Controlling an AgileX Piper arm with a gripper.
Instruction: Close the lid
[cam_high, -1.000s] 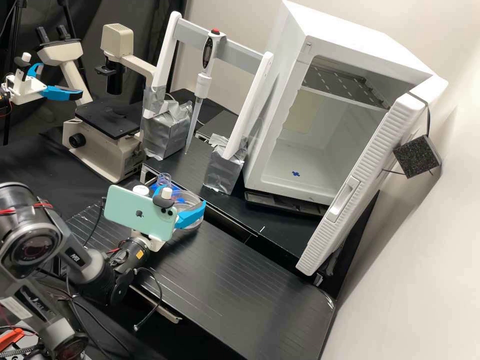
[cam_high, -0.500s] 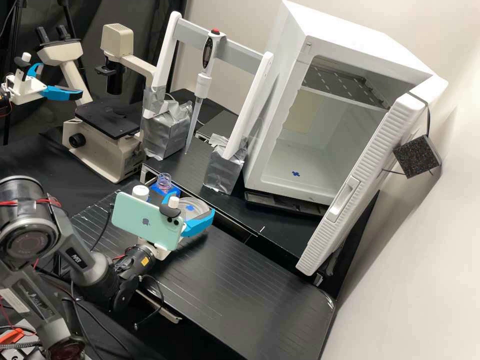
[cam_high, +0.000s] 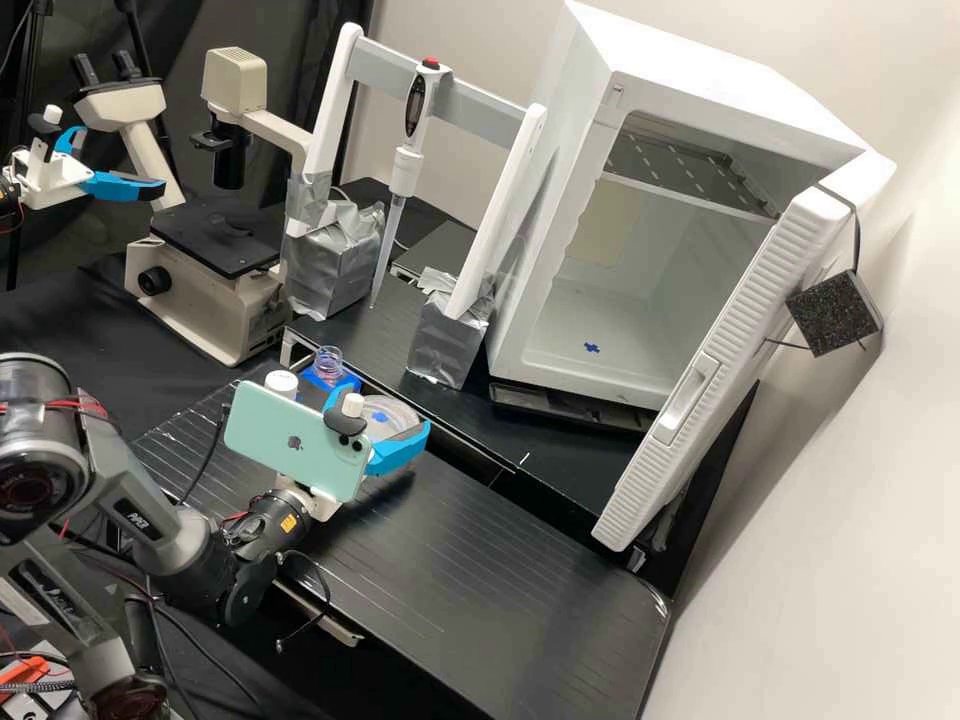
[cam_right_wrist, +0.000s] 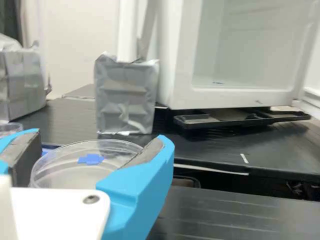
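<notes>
In the high view my gripper (cam_high: 388, 405) is over the near black bench, partly behind the phone mounted on the wrist. Its blue fingers are shut on a round clear lid (cam_high: 396, 412) with a small blue mark. The wrist view has the gripper (cam_right_wrist: 102, 139) with one finger at either side of the clear lid (cam_right_wrist: 65, 165), whose blue mark faces up. Whether a dish base stands under the lid, I cannot tell.
Beside the lid are an open clear bottle (cam_high: 328, 362) in a blue holder and a white-capped bottle (cam_high: 281, 382). Behind stand a pipette (cam_high: 405, 170) on its frame, a microscope (cam_high: 215, 240) and a white incubator (cam_high: 600, 200) with its door open.
My gripper and the lid with its blue mark have shifted together to the right and toward the near side of the bench. Over the last half second they have moved a few centimetres.
</notes>
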